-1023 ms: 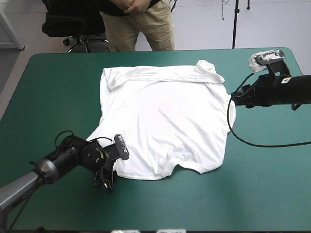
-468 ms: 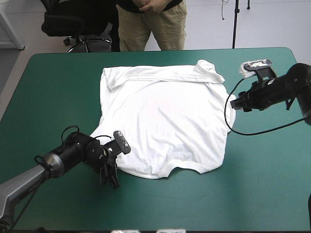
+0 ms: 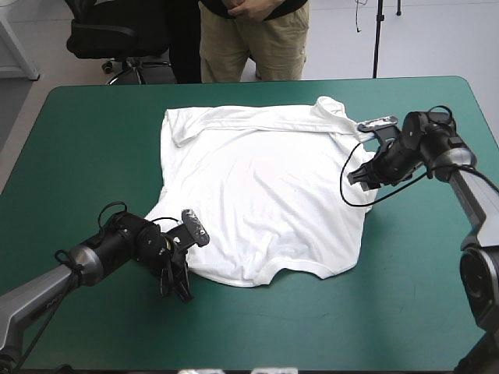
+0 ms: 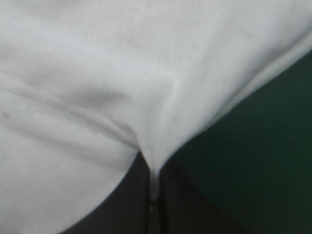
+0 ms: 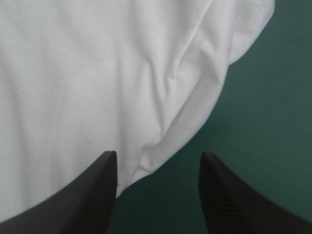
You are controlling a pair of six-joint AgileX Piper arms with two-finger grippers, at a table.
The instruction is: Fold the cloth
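White T-shirt [image 3: 265,187] in low left jaws

No text, label, brand mark, number or sign could be read in any of the three views. The T-shirt [image 3: 257,195] showed plain white, and the table cover [image 3: 93,140] plain teal-green.
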